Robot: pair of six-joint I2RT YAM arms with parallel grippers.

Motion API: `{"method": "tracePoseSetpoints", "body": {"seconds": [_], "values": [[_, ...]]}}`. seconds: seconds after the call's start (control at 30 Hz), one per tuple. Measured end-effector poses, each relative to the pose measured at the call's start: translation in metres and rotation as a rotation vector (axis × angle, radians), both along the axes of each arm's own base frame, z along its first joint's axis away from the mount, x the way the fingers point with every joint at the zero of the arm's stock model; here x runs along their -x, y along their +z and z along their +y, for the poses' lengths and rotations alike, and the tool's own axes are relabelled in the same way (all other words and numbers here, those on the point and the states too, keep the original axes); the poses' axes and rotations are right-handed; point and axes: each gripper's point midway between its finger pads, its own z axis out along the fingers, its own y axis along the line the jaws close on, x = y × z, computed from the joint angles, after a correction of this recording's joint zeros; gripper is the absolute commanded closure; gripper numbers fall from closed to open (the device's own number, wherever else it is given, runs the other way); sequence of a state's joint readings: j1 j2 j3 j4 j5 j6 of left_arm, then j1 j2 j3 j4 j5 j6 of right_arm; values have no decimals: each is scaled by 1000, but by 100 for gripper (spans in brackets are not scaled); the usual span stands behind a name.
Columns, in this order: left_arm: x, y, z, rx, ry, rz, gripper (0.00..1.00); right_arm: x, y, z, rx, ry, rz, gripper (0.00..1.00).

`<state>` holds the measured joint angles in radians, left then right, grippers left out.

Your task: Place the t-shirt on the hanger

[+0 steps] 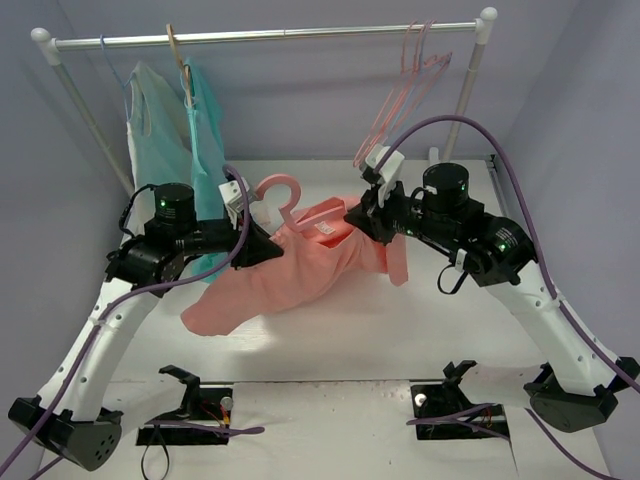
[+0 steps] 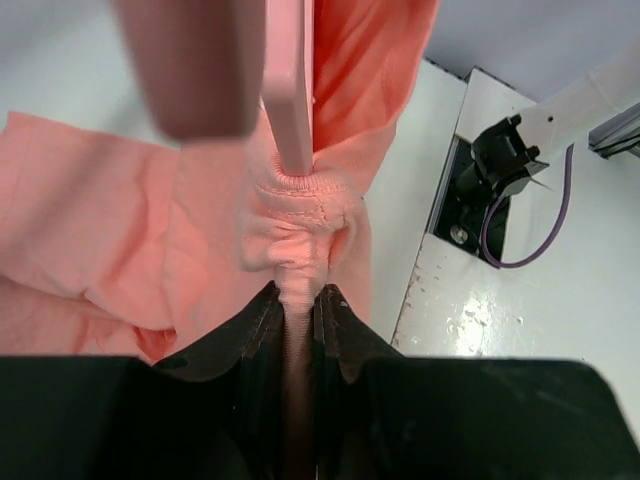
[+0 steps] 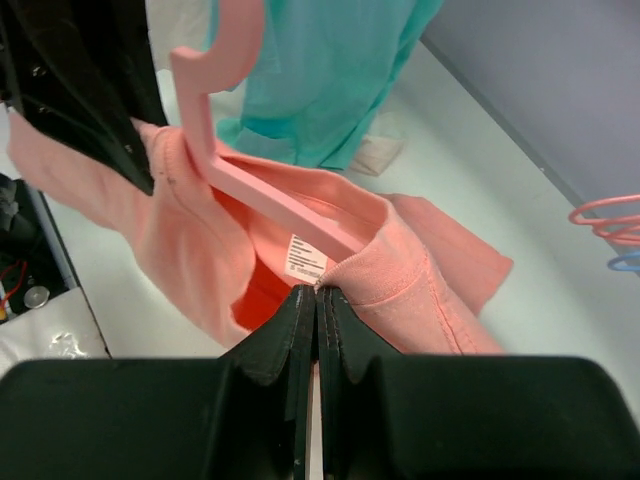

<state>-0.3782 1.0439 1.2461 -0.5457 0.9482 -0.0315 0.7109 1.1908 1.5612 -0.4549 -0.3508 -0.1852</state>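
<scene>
The salmon t-shirt [image 1: 290, 275] hangs in the air between both grippers, its lower part drooping to the white table. The thick pink hanger [image 1: 283, 195] stands with its hook above the collar and one arm [image 3: 270, 205] reaching down into the neck opening beside the white label [image 3: 305, 255]. My left gripper [image 1: 262, 245] is shut on bunched collar fabric [image 2: 295, 225], just below the hanger arm [image 2: 290, 90]; its jaws [image 2: 297, 292] pinch a fold. My right gripper [image 1: 357, 218] is shut on the collar rim [image 3: 380, 270], with its fingertips meeting [image 3: 318, 290].
A teal garment [image 1: 205, 130] and a pale mint garment [image 1: 150, 120] hang at the left of the rail [image 1: 270, 37]. A bunch of thin pink hangers [image 1: 405, 90] hangs at the right. The teal garment also shows in the right wrist view [image 3: 320, 70].
</scene>
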Motion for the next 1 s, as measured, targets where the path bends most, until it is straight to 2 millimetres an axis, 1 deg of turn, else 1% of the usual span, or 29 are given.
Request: {"method": "tracePoseSetpoints", "body": {"seconds": [0.23,0.3,0.37,0.47,0.5,0.53,0.6,0.67,0.7,0.8,0.9,1.0], "values": [[0,19,-11,67,-39,-49,100,14,-1,10,-6,72,18,99],[2,20,-17,80,-60,-61,100,18,-4,12,-2,89,30,98],[7,15,-24,86,-87,-65,100,20,-7,13,3,97,42,96],[11,2,-31,86,-116,-64,100,21,-16,10,28,89,65,86],[12,-3,-32,83,-118,-61,100,22,-19,9,39,83,72,77],[13,-7,-32,82,-116,-63,100,22,-22,7,49,76,78,73],[13,-14,-31,84,-107,-75,100,21,-26,3,70,63,80,66],[14,-17,-30,91,-101,-93,100,20,-28,0,87,51,78,61],[14,-18,-29,97,-97,-105,100,20,-30,-2,95,47,80,56],[11,-15,-30,121,-85,-143,100,23,-31,-6,117,43,89,49],[8,-17,-32,142,-78,-166,100,26,-26,-10,124,43,88,48],[7,-25,-32,148,-74,-169,100,28,-23,-17,143,30,76,47]]}}
